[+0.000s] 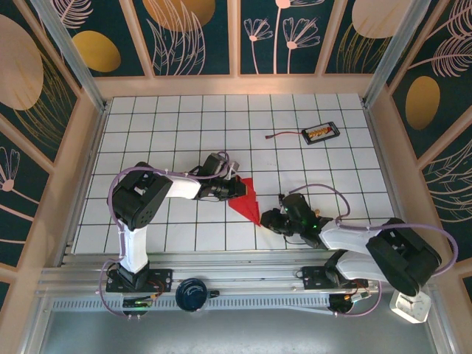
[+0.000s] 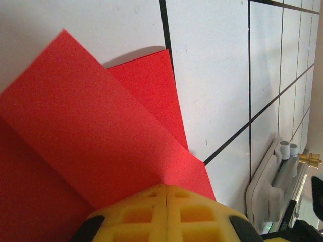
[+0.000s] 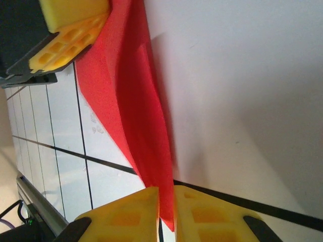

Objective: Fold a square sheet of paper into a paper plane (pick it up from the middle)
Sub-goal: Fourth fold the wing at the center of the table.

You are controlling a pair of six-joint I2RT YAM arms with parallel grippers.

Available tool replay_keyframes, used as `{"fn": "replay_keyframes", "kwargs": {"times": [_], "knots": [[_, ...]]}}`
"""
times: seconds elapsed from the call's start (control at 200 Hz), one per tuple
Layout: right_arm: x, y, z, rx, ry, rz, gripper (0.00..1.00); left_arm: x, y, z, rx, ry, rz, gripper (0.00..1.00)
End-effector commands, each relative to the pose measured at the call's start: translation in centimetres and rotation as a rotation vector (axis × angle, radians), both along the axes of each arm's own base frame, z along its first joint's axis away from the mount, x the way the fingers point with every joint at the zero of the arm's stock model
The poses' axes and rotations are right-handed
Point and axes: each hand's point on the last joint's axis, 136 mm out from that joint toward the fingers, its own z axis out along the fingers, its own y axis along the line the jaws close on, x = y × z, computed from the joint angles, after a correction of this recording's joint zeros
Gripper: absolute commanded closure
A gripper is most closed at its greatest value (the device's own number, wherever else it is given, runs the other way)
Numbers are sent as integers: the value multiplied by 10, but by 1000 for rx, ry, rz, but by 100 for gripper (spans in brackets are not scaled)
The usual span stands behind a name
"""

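Two arms are at work on the white grid table [image 1: 169, 125], so going from the left: the left gripper [image 1: 234, 189] sits well to the near-left of the black tray [image 1: 321, 133]. Its yellow fingers [image 2: 146, 197] are pressed tight together, with just a hairline seam between them in the left wrist view, pinching the edge of the red paper [image 1: 248, 198]. That paper is partly folded. From the top camera it looks like a pointy triangle, and up close a couple of layers overlap at an angle. It's on the table left of the tray and a good way nearer the arm bases. Its upper-left edge is at the left gripper and its narrow tip points toward the right gripper [image 1: 267, 219], which is also left of the tray and nearer the bases. From the right wrist camera the paper's tip runs down into a thin slit between the right fingers [image 3: 126, 212]. They're nearly together, but honestly I can't tell if they're actually squeezing it or just sitting around it. The tray itself is off toward the far right of the table, a thin cable [image 1: 284, 136] trailing out of its left side, well apart from the paper.
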Motion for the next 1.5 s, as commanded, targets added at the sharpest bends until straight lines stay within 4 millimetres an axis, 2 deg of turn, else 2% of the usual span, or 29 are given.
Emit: {"fn": "replay_keyframes", "kwargs": {"times": [0.0, 0.115, 0.245, 0.415, 0.51, 0.666, 0.896, 1.491], "knots": [[8, -4, 11, -50, -63, 13, 84, 2, 18, -31, 98, 29, 33, 97], [12, 5, 29, -42, -126, 49, 84, 1, 18, -32, 98, 33, 32, 97], [12, 25, 42, -34, -165, 127, 86, 1, 18, -32, 100, 34, 33, 97], [15, 47, 40, -53, -163, 205, 87, 1, 18, -32, 98, 34, 33, 97], [18, 52, 34, -74, -147, 223, 88, 1, 18, -32, 99, 33, 33, 97], [23, 47, 20, -102, -103, 215, 90, 0, 19, -32, 99, 35, 33, 97], [21, 35, 5, -125, -55, 202, 92, 1, 18, -32, 96, 34, 31, 97], [15, 21, -12, -155, -16, 191, 93, 1, 18, -31, 94, 36, 31, 97]]}}
